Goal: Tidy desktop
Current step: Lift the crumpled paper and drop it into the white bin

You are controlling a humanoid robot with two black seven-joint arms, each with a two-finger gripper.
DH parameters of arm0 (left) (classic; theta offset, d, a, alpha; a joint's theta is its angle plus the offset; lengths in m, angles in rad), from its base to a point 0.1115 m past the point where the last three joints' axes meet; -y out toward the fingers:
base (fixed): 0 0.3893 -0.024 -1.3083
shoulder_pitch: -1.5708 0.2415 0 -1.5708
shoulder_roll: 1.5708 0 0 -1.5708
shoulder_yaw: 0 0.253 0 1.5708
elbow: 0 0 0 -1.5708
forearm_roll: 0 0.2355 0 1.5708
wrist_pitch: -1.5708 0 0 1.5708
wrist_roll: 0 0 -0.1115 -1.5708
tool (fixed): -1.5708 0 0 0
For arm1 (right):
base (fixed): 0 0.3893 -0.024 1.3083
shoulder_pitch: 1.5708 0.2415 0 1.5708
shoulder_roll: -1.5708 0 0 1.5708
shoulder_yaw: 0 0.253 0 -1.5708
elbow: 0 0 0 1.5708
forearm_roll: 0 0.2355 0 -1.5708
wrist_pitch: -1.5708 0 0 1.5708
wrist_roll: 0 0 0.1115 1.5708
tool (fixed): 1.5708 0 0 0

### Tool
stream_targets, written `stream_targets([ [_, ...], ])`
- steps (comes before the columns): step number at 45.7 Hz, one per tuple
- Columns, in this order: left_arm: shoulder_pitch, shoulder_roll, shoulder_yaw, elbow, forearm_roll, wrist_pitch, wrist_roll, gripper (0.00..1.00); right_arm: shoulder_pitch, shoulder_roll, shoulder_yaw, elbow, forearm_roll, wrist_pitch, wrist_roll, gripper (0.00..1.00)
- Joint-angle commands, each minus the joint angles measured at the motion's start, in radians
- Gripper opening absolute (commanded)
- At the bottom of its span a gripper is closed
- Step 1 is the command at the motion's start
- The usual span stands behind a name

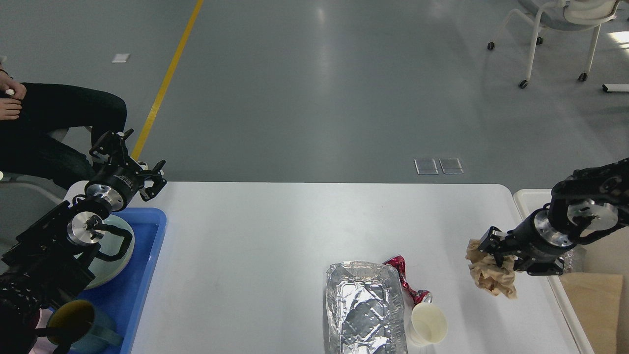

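Note:
The desktop (275,236) is a wide white tabletop with rounded corners. On its near right part lie a crumpled foil tray (363,307), a red shiny wrapper (405,278) and a white paper cup (426,323) standing upright. My right gripper (501,255) is shut on a crumpled brown paper wad (491,275), which hangs lifted above the table near its right edge. My left gripper (130,160) stands open and empty above the far left corner, over the blue tray (147,255).
The blue tray holds a pale green plate (115,260) and a teal mug (81,324). A white bin (599,275) with brown paper inside stands right of the table. A seated person (44,123) is at far left, a wheeled chair (560,29) at far right.

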Motion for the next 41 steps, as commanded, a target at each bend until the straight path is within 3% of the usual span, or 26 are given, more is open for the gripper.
stream_targets([
  [1, 0.0, -0.001, 0.0, 0.0, 0.0, 0.0, 0.0, 0.97, 0.171, -0.055, -0.014, 0.035, 0.0, 0.105, 0.001, 0.0],
  [11, 0.0, 0.002, 0.001, 0.0, 0.0, 0.0, 0.0, 0.97, 0.49, -0.125, -0.025, 0.041, 0.001, 0.288, 0.003, 0.0],
  [21, 0.0, 0.002, 0.001, 0.0, 0.0, 0.0, 0.0, 0.97, 0.716, -0.165, -0.046, 0.035, 0.003, 0.325, 0.007, 0.0],
  [30, 0.0, 0.002, 0.001, 0.0, 0.0, 0.0, 0.0, 0.97, 0.647, -0.168, -0.071, -0.037, 0.006, 0.259, 0.004, 0.0],
  [41, 0.0, -0.001, 0.001, 0.0, 0.0, 0.0, 0.0, 0.97, 0.296, -0.231, -0.083, -0.224, 0.006, 0.009, 0.003, 0.0],
])
